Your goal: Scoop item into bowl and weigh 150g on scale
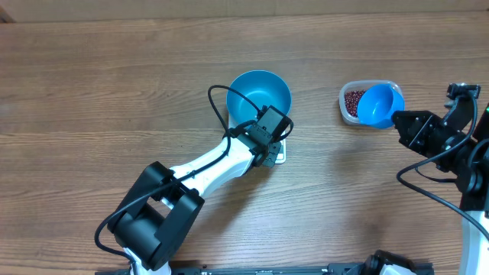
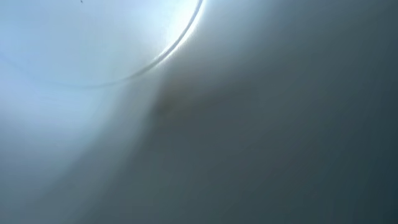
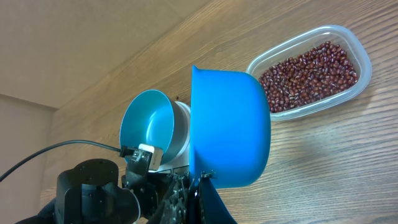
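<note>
The blue bowl [image 1: 260, 93] stands on the white scale [image 1: 280, 155], of which only a corner shows. My left gripper [image 1: 267, 128] is low at the bowl's near side and shut. In the left wrist view the blurred bowl wall [image 2: 93, 56] fills the frame and hides the fingers. My right gripper [image 1: 403, 122] [image 3: 200, 182] is shut on the handle of a small blue scoop [image 1: 380, 105] [image 3: 230, 124]. The scoop hangs tipped over the clear tub [image 1: 346, 107] [image 3: 362, 65] and shows no load. Red-brown beans [image 1: 354, 99] [image 3: 308, 74] lie in the tub. The bowl [image 3: 146, 121] looks empty.
The left arm [image 1: 206, 164] stretches diagonally from the front edge to the bowl, with a black cable [image 1: 218, 99] looping beside it. The right arm's body [image 1: 466, 153] and cables stand at the far right. Wooden tabletop [image 1: 114, 76] lies all around.
</note>
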Available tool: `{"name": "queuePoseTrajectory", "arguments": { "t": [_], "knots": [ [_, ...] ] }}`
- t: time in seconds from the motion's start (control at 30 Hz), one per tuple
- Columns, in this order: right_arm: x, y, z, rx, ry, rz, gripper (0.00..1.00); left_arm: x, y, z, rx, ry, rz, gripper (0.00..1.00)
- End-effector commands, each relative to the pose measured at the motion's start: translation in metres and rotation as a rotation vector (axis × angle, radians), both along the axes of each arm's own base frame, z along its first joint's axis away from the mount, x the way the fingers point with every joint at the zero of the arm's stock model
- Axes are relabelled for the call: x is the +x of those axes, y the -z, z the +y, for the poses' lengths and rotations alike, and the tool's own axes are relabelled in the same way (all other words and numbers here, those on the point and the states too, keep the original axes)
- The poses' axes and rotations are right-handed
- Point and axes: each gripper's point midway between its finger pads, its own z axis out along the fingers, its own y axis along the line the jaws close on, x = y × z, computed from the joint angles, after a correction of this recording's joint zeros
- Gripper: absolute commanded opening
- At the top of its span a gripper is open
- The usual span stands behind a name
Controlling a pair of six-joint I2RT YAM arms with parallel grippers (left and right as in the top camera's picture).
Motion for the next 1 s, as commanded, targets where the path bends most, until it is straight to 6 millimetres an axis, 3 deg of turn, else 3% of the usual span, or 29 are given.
{"name": "queuePoseTrajectory", "arguments": {
  "t": [0.0, 0.97],
  "knots": [
    [0.0009, -0.0087, 0.0006, 0.000, -0.004, -0.029, 0.04, 0.0035, 0.0059, 0.0011, 0.007, -0.016, 0.003, 0.04],
    [-0.0021, -0.0056, 0.0017, 0.007, -0.004, -0.010, 0.04, -0.0029, 0.0139, -0.0041, 0.007, 0.014, 0.030, 0.04]
  ]
}}
